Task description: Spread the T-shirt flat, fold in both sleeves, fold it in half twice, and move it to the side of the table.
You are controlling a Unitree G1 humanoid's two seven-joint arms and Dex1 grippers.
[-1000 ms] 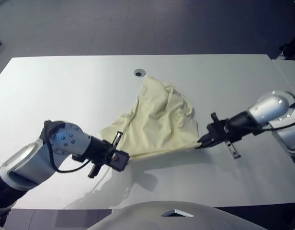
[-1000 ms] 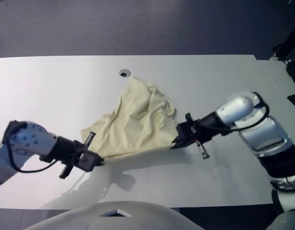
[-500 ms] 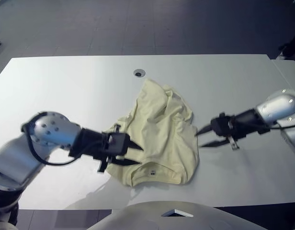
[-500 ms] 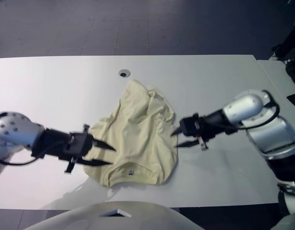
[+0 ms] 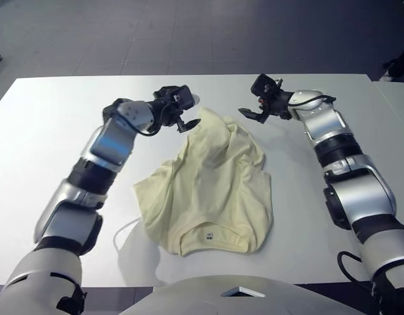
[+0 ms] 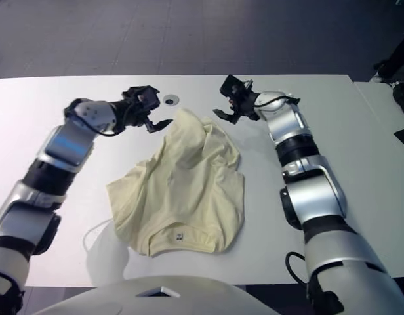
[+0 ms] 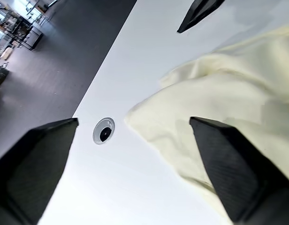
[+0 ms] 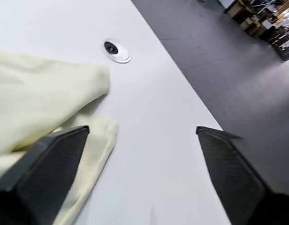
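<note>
A pale yellow T-shirt (image 5: 212, 190) lies crumpled on the middle of the white table (image 5: 58, 131), its collar and label toward the near edge and its far end bunched into a point. My left gripper (image 5: 187, 117) hovers open just left of that far point (image 7: 219, 93). My right gripper (image 5: 252, 114) hovers open just right of it, over the shirt's far edge (image 8: 41, 98). Neither gripper holds any cloth. In the left wrist view the right gripper's dark fingertip (image 7: 201, 11) shows beyond the shirt.
A round cable grommet (image 5: 191, 100) sits in the table just beyond the shirt's far point, also the grommet (image 7: 103, 131) by my left fingers. Bare table lies left and right of the shirt. A second table (image 5: 395, 88) adjoins at the far right.
Both grippers let go of the near shirt corners they held stretched and opened. The shirt dropped onto the table. Both arms swung to the shirt's far end.
</note>
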